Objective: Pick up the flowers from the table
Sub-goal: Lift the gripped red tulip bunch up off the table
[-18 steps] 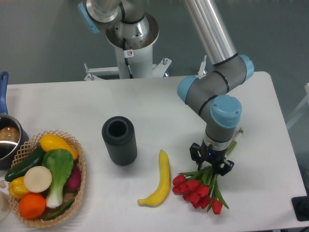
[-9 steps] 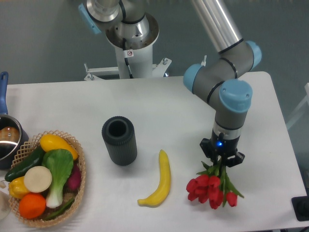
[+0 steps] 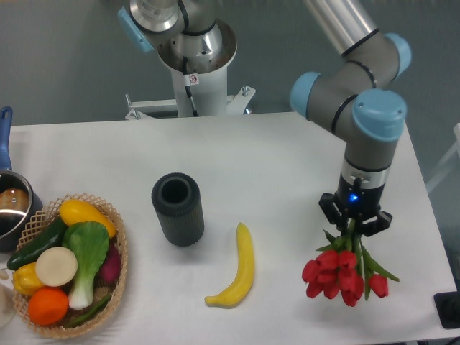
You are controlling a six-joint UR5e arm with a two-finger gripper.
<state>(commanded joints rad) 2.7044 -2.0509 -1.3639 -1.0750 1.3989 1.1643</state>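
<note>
The flowers (image 3: 343, 272) hang from my gripper (image 3: 354, 226), squeezed tight on the stems. I am lifting them off the table (image 3: 273, 158). Next I should hold on gently.

Illumination is bright, even and diffuse, coming from overhead. The white table (image 3: 273, 154) is near overexposure, with little surface texture. Shadows are soft and short: a faint one sits beside the dark ribbed cylinder (image 3: 177, 208), another under the banana (image 3: 239, 269). Broad highlights run along the metal arm tube (image 3: 341, 20) and the robot base (image 3: 194, 43); small glints mark the pot (image 3: 13, 205) at the left edge. A blue indicator light glows on the gripper (image 3: 354, 224). Focus is moderate, with fine detail slightly soft. The flowers (image 3: 343, 272) show saturated reds.
</note>
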